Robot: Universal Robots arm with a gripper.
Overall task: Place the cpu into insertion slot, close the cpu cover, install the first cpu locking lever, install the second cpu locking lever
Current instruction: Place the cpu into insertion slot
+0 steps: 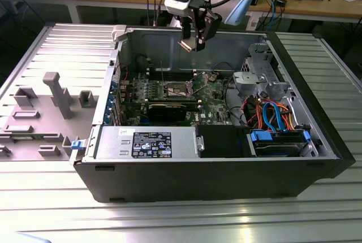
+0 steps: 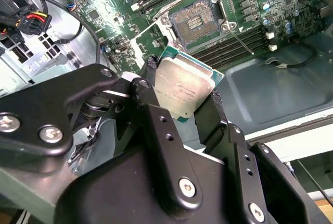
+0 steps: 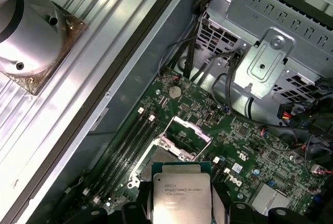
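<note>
**CPU held above the open socket; none of the four steps complete**

Exterior view: your hand (image 1: 191,43) hangs above the open computer case (image 1: 226,164) on the bench (image 1: 169,220), gripping the cpu (image 1: 185,45) well clear of the green board (image 1: 212,93). The insertion slot (image 1: 177,89) lies below it, nearer the exterior view's left, and is unfilled.

Second wrist view: the black fingers (image 2: 214,101) are clamped on opposite edges of the cpu (image 2: 182,86), so the hand (image 2: 183,82) is closed on the chip. You see its dull silver lid, tilted, with a green rim at the edges. Beyond it the insertion slot (image 2: 193,22) shows its dark contact field bare, and a thin lever rod (image 2: 240,40) stands free beside it.

First wrist view: the cpu (image 3: 179,195) sits squarely in the hand (image 3: 179,207), apart from the board. The cpu cover (image 3: 182,147) stands raised, its square cutout visible.

Judged from this, placing the chip is under way; the cover is not yet closed and neither lever is yet locked
</note>
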